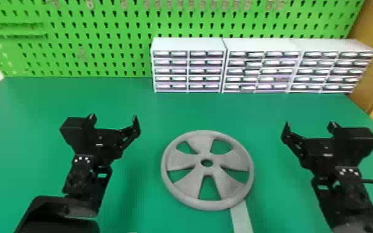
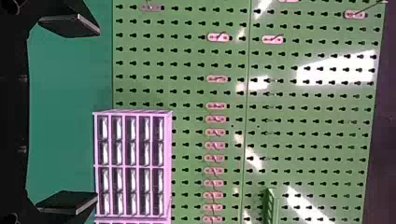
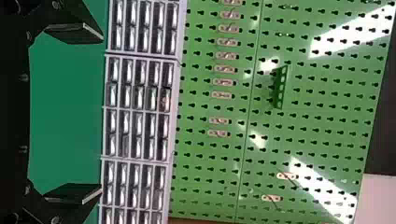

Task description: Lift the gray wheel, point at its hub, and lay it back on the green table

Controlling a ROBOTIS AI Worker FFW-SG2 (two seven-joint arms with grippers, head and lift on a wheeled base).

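The left gripper (image 1: pixel 113 116) and right gripper (image 1: pixel 310 123), wide open and empty, could, I think, tilt the lower-centre gray wheel (image 1: pixel 207 171) by pinching it unevenly.

And it's the edges swallowing things here, with the small stuff a blur!
The pale strip (image 1: pixel 241 218) slips out of sight at the gray wheel's (image 1: pixel 186 161) rim, its near end cut by the head view's bottom edge; down there a white sliver (image 1: pixel 132 232) is too small to name, the left arm (image 1: pixel 65 213) is cropped, and up top, the pegboard's (image 1: pixel 71 40) hooks are smeared!
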